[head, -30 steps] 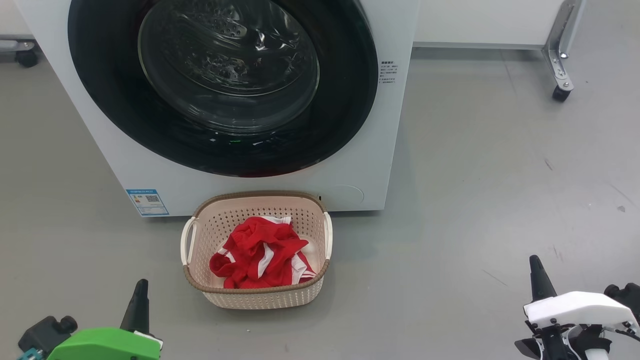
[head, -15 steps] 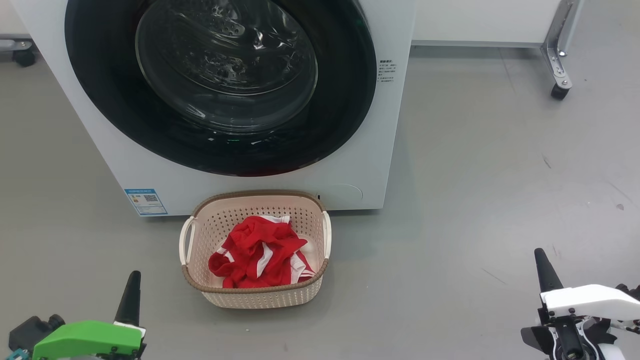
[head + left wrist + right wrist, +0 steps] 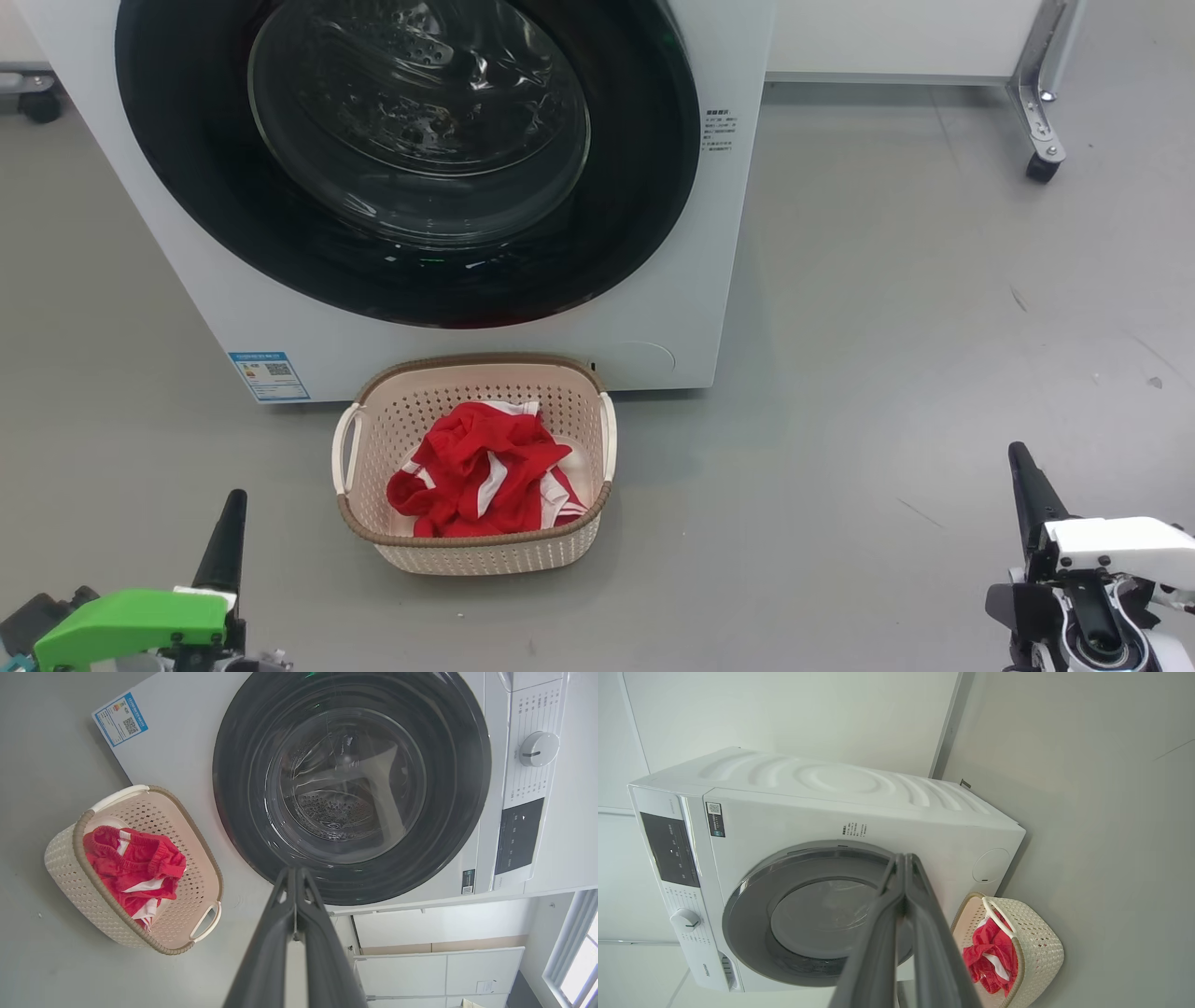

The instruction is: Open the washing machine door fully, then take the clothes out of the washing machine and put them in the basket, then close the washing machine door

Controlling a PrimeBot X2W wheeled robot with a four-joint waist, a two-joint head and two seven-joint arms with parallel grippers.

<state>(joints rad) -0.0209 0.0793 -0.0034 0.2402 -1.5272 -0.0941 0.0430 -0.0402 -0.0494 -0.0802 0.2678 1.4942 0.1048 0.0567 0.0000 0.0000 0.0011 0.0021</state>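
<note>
Left claw (image 3: 231, 509) and right claw (image 3: 1022, 467) sit clenched, empty, at the lower corners — clothes (image 3: 481, 471) in the basket (image 3: 485, 557), washing machine door (image 3: 187, 215) closed.

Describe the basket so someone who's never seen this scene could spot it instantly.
Find the big white washing machine with its round black-rimmed door shut. On the grey floor directly in front of it, below the door, sits the basket: small, cream, perforated plastic with a brown woven-look rim and two side handles. What marks it out is the crumpled red clothes with white stripes inside.
</note>
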